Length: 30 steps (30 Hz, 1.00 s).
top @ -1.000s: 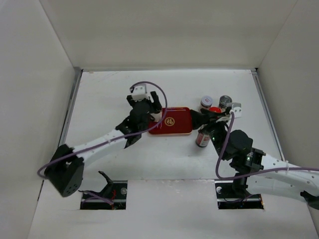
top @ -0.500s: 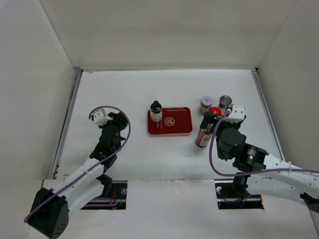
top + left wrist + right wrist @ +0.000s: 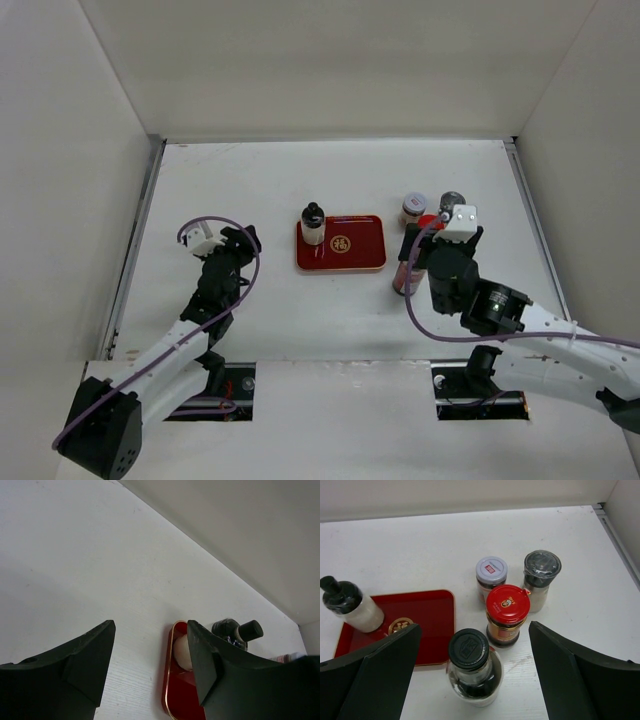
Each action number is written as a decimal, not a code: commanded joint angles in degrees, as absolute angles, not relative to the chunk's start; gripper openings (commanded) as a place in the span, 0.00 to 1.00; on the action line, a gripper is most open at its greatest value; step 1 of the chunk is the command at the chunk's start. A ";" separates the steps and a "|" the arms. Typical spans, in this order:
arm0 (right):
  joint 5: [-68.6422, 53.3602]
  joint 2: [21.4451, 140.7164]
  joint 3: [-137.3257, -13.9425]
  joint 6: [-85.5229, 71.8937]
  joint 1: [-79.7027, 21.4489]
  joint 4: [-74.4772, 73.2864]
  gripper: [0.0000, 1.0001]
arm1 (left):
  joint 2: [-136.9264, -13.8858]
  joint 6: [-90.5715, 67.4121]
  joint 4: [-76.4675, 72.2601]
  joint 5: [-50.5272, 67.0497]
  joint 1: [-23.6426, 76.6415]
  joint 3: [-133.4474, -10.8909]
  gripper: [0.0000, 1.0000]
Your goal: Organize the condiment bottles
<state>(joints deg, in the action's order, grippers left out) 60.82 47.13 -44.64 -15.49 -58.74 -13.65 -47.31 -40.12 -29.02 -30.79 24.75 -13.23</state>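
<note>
White walls stand round your white tabletop [image 3: 250, 180]. Near the middle lies a red tray [image 3: 365, 255] with a gold mark on it. Your white bottle [image 3: 313, 227] with the black cap stands upright in the tray, in its far left corner.

Your other four bottles and jars stand on the tabletop just to the right of the tray, close together. The dark bottle [image 3: 470, 662] with the black cap is nearest to you, just beside the tray's near right corner. Right behind it is the red jar [image 3: 507, 612]. Behind that, the white-lid jar [image 3: 491, 572] is on the left and the shaker [image 3: 541, 575] with the grey lid is on the right. All four are upright. You cannot tell from these views if they touch each other.

Your right hand [image 3: 472, 628] hangs over this group. Its two fingers are wide apart and grip nothing. In its wrist view the dark bottle shows between them, below.

Your left hand [image 3: 150, 630] is on the left side of the tabletop, well apart from the tray. Its fingers are apart too, with nothing held between them. It points toward the tray, and its camera sees the tray's left end with the white bottle on it
</note>
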 commanded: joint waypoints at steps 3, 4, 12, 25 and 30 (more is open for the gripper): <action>57.58 47.20 -45.35 -18.11 -54.81 -13.97 0.95 | -48.16 -40.78 -33.57 -29.71 24.30 -12.83 0.58; 56.18 47.37 -45.09 -18.11 -54.02 -13.89 0.95 | -48.16 -40.78 -33.57 -29.45 24.30 -12.75 0.58; 47.99 48.08 -43.42 -20.91 -49.09 -11.69 0.83 | -49.04 -40.87 -34.10 -29.09 24.12 -12.74 0.59; 45.61 51.07 -43.24 -22.76 -47.50 -10.81 0.50 | -47.64 -40.87 -33.75 -29.09 23.51 -12.30 0.61; 46.76 48.25 -43.33 -23.38 -47.68 -9.84 0.26 | -48.25 -40.87 -33.75 -28.83 23.60 -12.48 0.61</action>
